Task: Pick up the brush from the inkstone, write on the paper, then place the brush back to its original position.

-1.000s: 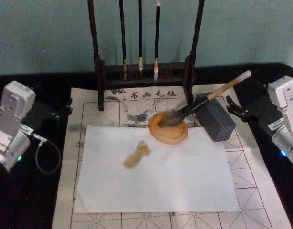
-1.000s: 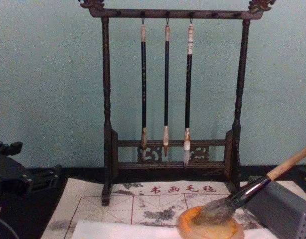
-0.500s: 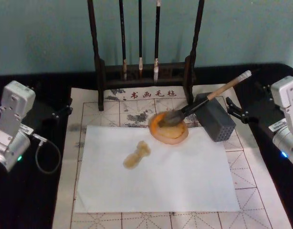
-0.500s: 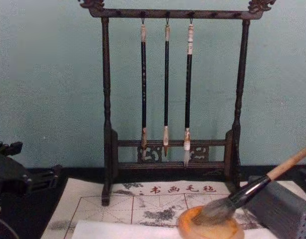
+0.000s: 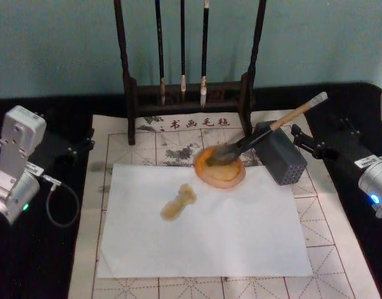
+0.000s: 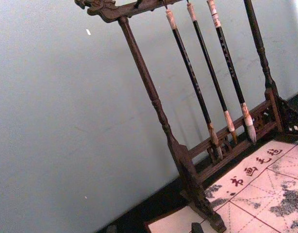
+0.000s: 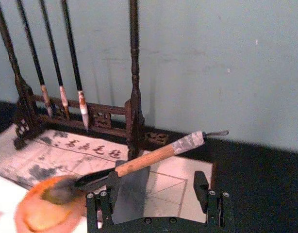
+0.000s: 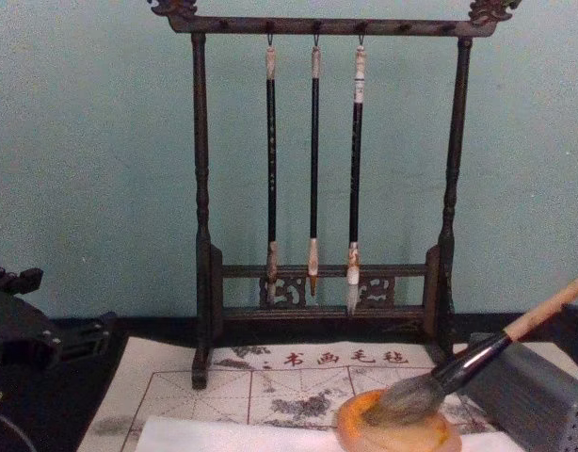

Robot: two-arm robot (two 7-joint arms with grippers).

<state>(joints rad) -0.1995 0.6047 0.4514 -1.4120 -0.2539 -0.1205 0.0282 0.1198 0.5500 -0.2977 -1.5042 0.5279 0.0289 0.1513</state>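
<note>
Brush (image 5: 284, 121), thick, pale-handled, lies ungrasped in round amber inkstone (image 5: 222, 184); white paper sheet (image 5: 241, 230) unwritten; right claw (image 7: 156, 189) wide, empty; left claw (image 5: 82, 142) idle, wide, empty.

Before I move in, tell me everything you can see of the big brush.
The brush has a thick pale wooden handle, black ferrule, bushy grey-brown head and whitish end cap with a loop. It lies tilted: head in the orange inkstone, handle propped on the grey block, cap raised toward the right. The open right hand sits short of it, not touching.
</note>
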